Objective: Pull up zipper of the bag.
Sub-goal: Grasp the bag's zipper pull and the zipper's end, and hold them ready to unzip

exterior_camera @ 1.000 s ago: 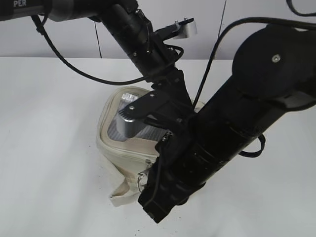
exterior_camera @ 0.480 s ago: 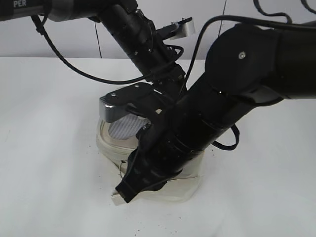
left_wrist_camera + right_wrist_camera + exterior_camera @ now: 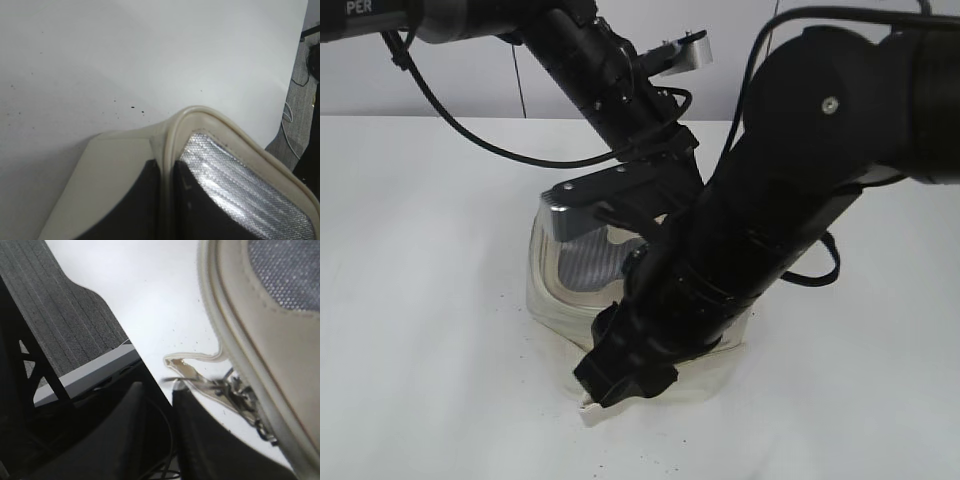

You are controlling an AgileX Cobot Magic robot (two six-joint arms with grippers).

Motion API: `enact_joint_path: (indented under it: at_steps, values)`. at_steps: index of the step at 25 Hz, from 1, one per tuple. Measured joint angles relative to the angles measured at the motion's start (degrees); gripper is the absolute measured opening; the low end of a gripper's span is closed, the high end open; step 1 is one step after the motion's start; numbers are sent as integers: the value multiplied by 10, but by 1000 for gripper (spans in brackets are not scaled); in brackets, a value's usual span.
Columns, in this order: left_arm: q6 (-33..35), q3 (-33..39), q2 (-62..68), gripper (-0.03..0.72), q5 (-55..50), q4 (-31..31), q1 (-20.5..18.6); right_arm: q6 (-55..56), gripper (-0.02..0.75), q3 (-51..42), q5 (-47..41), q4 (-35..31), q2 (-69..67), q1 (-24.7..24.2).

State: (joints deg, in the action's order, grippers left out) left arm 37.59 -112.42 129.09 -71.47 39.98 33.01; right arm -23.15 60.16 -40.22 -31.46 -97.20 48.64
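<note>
A cream bag (image 3: 552,292) with a silver lining (image 3: 582,262) stands mid-table. My left gripper (image 3: 625,208) comes from the upper left and is shut on the bag's top rim (image 3: 200,114). In the left wrist view its dark fingers (image 3: 167,180) pinch that rim. My right gripper (image 3: 612,382) is low at the bag's front corner, by a cream strap end (image 3: 595,410). In the right wrist view its fingers (image 3: 161,388) are nearly together at the metal zipper pull (image 3: 231,387), beside the strap loop (image 3: 187,364) and the bag's side (image 3: 260,330). The contact is blurred.
The white table (image 3: 410,300) spreads on all sides of the bag. The right arm's bulky black body (image 3: 790,200) covers the bag's right half. A grey floor and a table edge (image 3: 85,377) show in the right wrist view.
The right arm has swung and its gripper has moved along the bag's front edge. The bag has shifted and stands more upright, with its strap end now further right.
</note>
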Motion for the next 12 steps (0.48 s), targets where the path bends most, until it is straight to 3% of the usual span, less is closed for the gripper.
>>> enact_joint_path:
  at_steps: [4,6,12]
  values:
    - [-4,0,-2,88,1,-8,-1,99,504,0,-27,85,28,0]
    - [-4,0,-11,148,4,-17,-1,129,589,0,-43,114,48,0]
    - [-25,0,-65,301,23,-66,-5,218,624,0,-62,205,131,-5]
